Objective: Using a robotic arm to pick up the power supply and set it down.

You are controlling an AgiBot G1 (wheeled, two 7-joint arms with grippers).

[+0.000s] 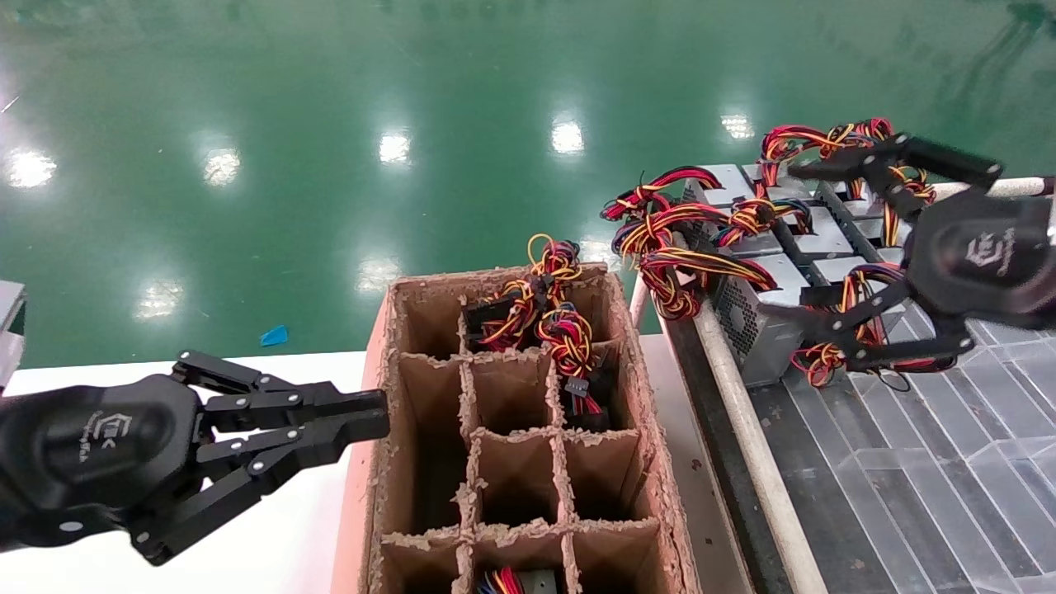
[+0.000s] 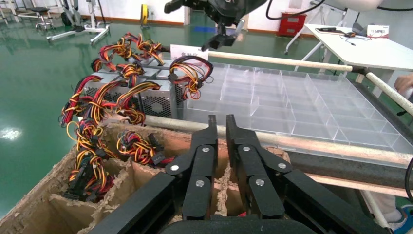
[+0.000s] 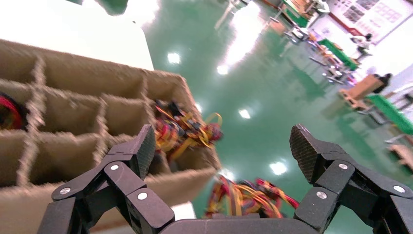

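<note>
- Black linkage of the left gripper (image 2: 220, 127) fills the foreground of the left wrist view, its two fingers pressed together with only a thin slit between them and nothing held; in the head view it hangs at the lower left, over a white table (image 1: 272, 536), its tip just at the outer wall of the cardboard box.
- Green shiny floor (image 1: 330, 124) takes up the upper half of the head view.
- Clear plastic divider trays (image 2: 302, 107) lie behind a white rail; the left wrist view shows their many compartments, which the head view shows only as a grey ribbed surface at the right.
- Cardboard box (image 1: 511, 429) with a grid of cells sits between the table and the rail. Wire bundles rest in its far cells, and another shows in a near cell at the bottom edge.
- Grey power supplies stand in a cluster at the far end of the trays, each with red, yellow and black wires. The nearest power supply (image 1: 755, 318), vent side toward the rail, stands on the tray surface at the front of the cluster.
- Right gripper (image 1: 813, 243) hovers over that cluster, fingers spread wide and pinching nothing; the lower finger reaches in front of the nearest box. The right wrist view shows the wide gap and, past it, the cardboard cells and wires, blurred.
</note>
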